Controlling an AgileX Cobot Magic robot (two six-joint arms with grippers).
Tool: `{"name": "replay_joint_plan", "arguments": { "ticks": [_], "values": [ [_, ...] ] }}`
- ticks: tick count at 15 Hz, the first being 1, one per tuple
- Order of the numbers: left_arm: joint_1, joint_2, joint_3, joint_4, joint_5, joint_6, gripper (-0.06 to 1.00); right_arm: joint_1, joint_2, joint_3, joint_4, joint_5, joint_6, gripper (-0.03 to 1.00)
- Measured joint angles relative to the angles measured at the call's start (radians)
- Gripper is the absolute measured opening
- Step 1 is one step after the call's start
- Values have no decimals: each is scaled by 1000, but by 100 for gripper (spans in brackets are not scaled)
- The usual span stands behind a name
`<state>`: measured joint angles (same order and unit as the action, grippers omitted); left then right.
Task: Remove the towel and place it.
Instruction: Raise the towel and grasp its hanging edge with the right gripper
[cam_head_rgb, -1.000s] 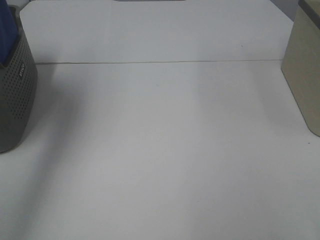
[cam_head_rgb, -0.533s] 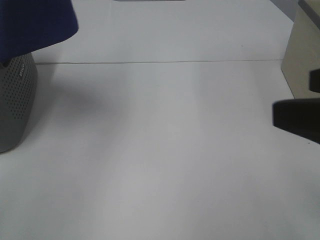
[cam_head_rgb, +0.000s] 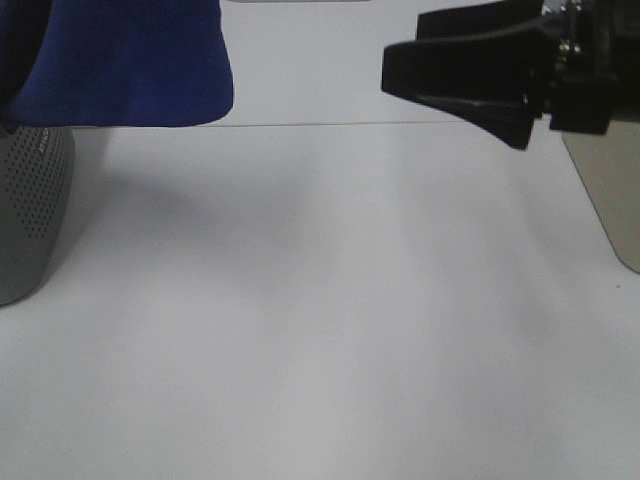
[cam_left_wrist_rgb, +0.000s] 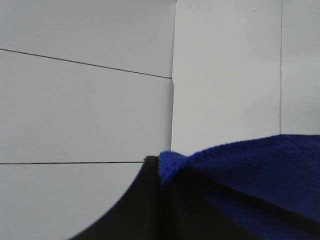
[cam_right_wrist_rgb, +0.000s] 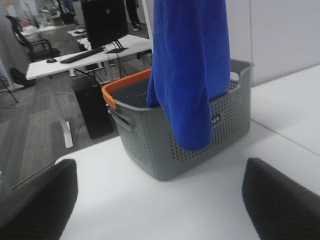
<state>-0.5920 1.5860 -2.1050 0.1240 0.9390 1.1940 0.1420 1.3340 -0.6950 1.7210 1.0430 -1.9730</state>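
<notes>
towel (cam_right_wrist_rgb: 190, 75) hanging up out of the grey basket (cam_right_wrist_rgb: 150, 145) (orange rim at 1 end), edge pinched in left gripper (cam_left_wrist_rgb: 161, 172), right gripper (cam_right_wrist_rgb: 160, 200) spread wide, empty

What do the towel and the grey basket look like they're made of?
The towel looks like soft plush cloth, possibly microfibre: matte royal blue with a fuzzy nap, hanging in limp folds. The basket looks like rigid moulded plastic: matte grey walls with regular rows of small holes and a moulded handle opening. An orange band runs along part of its rim, and its material is unclear.
</notes>
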Motion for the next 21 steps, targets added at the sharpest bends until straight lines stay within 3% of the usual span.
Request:
{"name": "replay_joint_plan", "arguments": {
  "ticks": [4, 8, 12, 17, 21],
  "values": [
    [-28, 0, 0, -56, 0, 22, 0, 0, 226, -227, -34, 142, -9, 86],
    [-30, 0, 0, -124, -26, 38, 0, 79, 396, -412, -74, 162, -9, 86],
    [-30, 0, 0, -134, -28, 45, 0, 128, 516, -552, -96, 163, 55, 86],
    [-30, 0, 0, -137, -64, 45, 0, 195, 563, -563, -181, 163, 69, 82],
    [-30, 0, 0, -137, -77, 45, 0, 199, 563, -566, -228, 163, 100, 65]
  ]
}}
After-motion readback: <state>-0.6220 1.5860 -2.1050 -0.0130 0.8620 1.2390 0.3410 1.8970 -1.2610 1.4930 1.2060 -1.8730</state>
